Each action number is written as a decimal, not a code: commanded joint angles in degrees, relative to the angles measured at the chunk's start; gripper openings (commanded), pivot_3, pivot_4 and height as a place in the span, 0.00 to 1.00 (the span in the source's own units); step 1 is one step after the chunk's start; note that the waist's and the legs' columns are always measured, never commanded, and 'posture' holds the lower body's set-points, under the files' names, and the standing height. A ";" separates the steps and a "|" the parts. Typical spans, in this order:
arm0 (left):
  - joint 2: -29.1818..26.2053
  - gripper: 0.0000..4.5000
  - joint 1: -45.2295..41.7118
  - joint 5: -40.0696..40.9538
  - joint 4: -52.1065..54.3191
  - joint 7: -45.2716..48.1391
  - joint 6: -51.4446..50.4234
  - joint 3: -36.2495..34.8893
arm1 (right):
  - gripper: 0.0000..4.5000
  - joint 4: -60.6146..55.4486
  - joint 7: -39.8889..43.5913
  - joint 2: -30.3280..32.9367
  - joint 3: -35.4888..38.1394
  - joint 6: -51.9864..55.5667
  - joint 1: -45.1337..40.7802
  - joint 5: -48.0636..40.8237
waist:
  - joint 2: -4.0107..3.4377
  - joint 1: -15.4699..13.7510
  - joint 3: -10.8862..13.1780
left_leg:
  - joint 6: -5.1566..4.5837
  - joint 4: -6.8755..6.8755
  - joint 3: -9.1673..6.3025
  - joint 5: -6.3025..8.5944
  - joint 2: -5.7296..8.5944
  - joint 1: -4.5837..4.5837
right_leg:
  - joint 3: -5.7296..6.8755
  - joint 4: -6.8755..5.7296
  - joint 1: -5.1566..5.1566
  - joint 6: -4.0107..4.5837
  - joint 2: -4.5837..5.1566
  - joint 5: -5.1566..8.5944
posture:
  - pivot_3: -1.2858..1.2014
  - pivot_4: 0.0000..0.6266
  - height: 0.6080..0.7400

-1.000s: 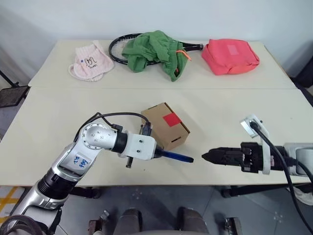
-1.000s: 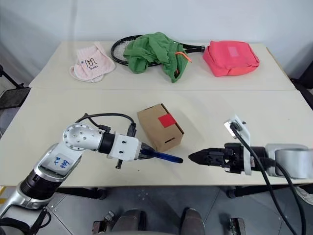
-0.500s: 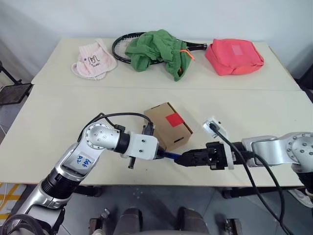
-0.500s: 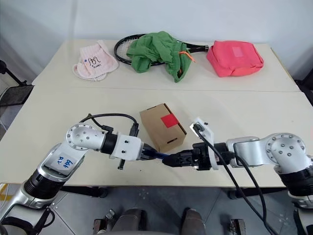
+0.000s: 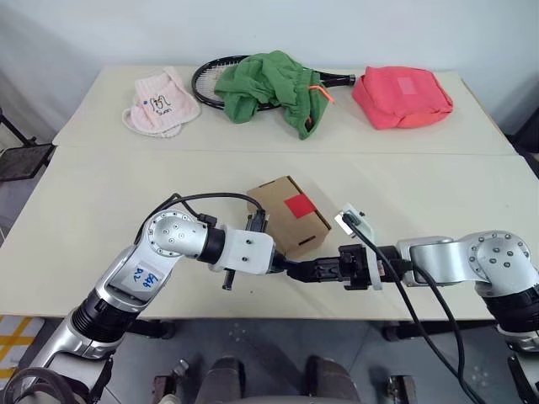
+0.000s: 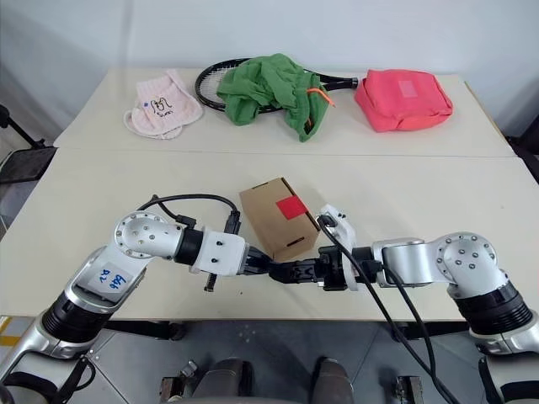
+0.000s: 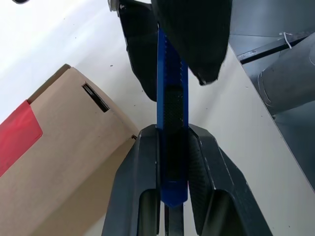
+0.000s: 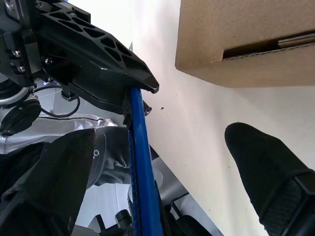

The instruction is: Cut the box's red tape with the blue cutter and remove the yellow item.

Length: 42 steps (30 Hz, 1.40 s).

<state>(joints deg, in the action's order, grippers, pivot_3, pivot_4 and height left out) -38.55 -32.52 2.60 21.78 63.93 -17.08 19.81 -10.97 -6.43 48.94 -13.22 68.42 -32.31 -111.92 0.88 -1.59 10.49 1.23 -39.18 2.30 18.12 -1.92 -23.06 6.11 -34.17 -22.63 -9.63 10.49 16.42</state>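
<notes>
the pale surface (image 5: 101,194) carries, along its far edge from left to right, a pink cloth (image 5: 158,104), a green cloth (image 5: 268,87) heaped over a black racket (image 5: 205,82), and a pink-red bag (image 5: 401,96). the box (image 5: 288,215), with red tape (image 5: 297,205) on top, sits near the front middle. just in front of it the left hand (image 7: 170,196) is clamped on the blue cutter (image 7: 169,105), which points right. the right hand (image 8: 172,167) has its fingers spread wide around the cutter's free end.
</notes>
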 commanded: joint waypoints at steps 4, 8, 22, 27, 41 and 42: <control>0.30 0.09 -0.74 -0.19 2.33 -0.56 -0.29 0.13 | 0.71 0.15 -1.75 -1.64 1.98 -0.78 -0.50 -1.08 | 0.00 0.01 0.00 | 0.00 0.00 0.00 0.00 0.00 0.00 | 0.00 0.00 0.00 0.00 0.00 0.00 | 0.52 0.24 1.00; 0.33 0.09 -0.73 -0.20 2.43 -0.66 -0.41 0.16 | 0.40 0.33 -2.68 -2.43 2.55 -0.99 -0.25 -1.08 | 0.00 0.01 0.00 | 0.00 0.00 0.00 0.00 0.00 0.00 | 0.00 0.00 0.00 0.00 0.00 0.00 | 0.52 0.24 1.00; 0.76 0.17 -0.41 2.59 3.29 -0.74 -3.80 -1.46 | 0.02 -1.33 -3.13 -2.83 3.96 -1.43 2.08 -1.08 | 0.00 0.01 0.00 | 0.00 0.00 0.00 0.00 0.00 0.00 | 0.00 -0.01 0.00 0.00 0.00 0.00 | 0.52 0.24 1.00; -1.93 0.52 0.23 14.73 5.93 2.08 -13.26 -10.57 | 0.02 -4.85 0.90 2.23 9.75 -1.45 5.70 -1.08 | 0.00 -0.09 0.00 | 0.00 0.01 -0.01 0.00 0.00 -0.03 | 0.00 0.01 -0.02 0.00 0.00 0.00 | 0.52 0.24 1.00; 3.39 0.46 -5.97 23.62 -17.17 1.04 -11.97 -17.66 | 0.02 -11.65 18.85 21.96 56.55 -0.07 35.63 -1.08 | 0.01 -1.76 0.04 | -0.03 -0.03 0.03 0.01 0.03 0.02 | -0.01 0.16 0.13 -0.08 0.00 -0.15 | 0.52 0.24 1.00; 5.35 0.38 -7.18 22.42 -20.58 -0.78 -10.56 -17.36 | 0.02 -12.15 17.62 21.54 59.21 0.29 37.99 -1.08 | 0.02 -1.70 0.05 | -0.03 -0.03 0.03 0.01 0.03 0.02 | -0.01 0.16 0.12 -0.08 0.00 -0.15 | 0.52 0.24 1.00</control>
<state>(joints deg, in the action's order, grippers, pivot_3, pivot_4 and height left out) -34.23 -37.69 26.63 3.61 65.16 -30.48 2.66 -22.26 11.62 70.13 41.57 68.70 4.37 -112.03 0.91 -3.29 10.54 1.20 -39.22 2.34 18.13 -1.88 -23.05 6.09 -34.01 -22.52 -9.70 10.49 16.26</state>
